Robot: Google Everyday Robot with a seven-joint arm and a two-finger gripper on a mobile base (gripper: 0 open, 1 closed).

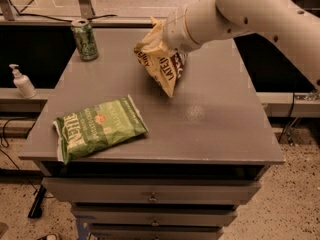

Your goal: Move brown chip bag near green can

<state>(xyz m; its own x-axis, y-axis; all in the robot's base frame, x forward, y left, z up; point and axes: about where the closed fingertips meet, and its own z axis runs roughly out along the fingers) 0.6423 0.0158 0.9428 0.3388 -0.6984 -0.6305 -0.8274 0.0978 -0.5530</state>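
Observation:
The brown chip bag hangs in the air over the middle of the grey table, cream lower end pointing down with dark lettering showing. My gripper, at the end of the white arm coming in from the upper right, is shut on the bag's top; the bag and the wrist cover most of it. The green can stands upright at the table's far left corner, well to the left of the bag and apart from it.
A green chip bag with white lettering lies flat near the table's front left edge. A white pump bottle stands on a lower ledge left of the table. Drawers sit under the tabletop.

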